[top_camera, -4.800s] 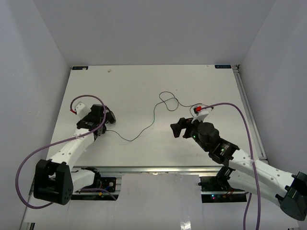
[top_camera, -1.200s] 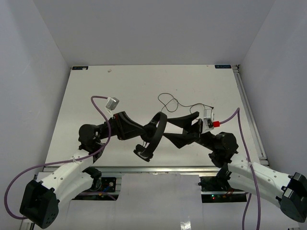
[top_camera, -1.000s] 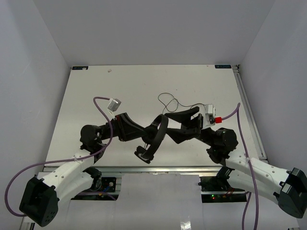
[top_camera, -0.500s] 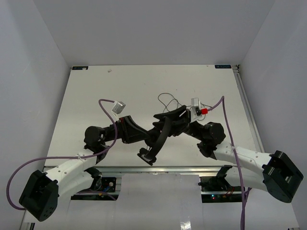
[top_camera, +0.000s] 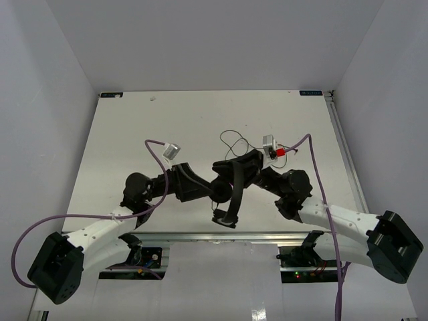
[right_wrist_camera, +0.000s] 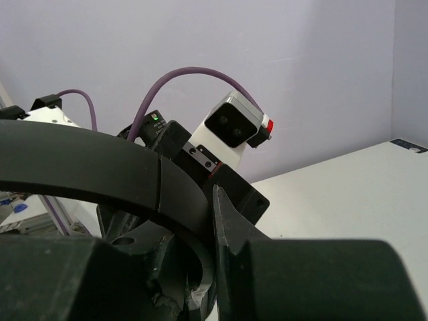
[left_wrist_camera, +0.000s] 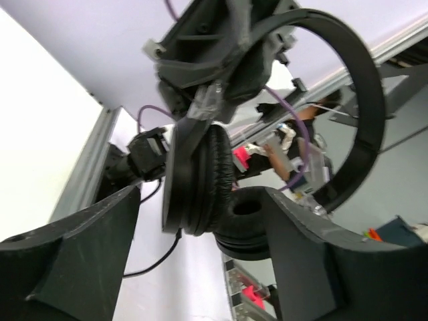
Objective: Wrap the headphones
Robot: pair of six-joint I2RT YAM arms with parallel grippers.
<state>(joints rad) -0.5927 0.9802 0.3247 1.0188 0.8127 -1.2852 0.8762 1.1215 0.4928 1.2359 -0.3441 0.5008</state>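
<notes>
Hovering above table centre: headphones (top_camera: pixel 235 192). Right gripper (top_camera: pixel 239 171) clamped on headband from 2 o'clock, taking weight. Left gripper (left_wrist_camera: pixel 200 200) wide, straddling earcups from 9 o'clock, likely regrasping. Cord (top_camera: pixel 223 138) trails on table at 12 o'clock, unwound.

Black headphones (left_wrist_camera: pixel 207 167) between spread left end effector (left_wrist_camera: pixel 200 194) fingers, beneath right end effector (left_wrist_camera: pixel 227 67)
</notes>
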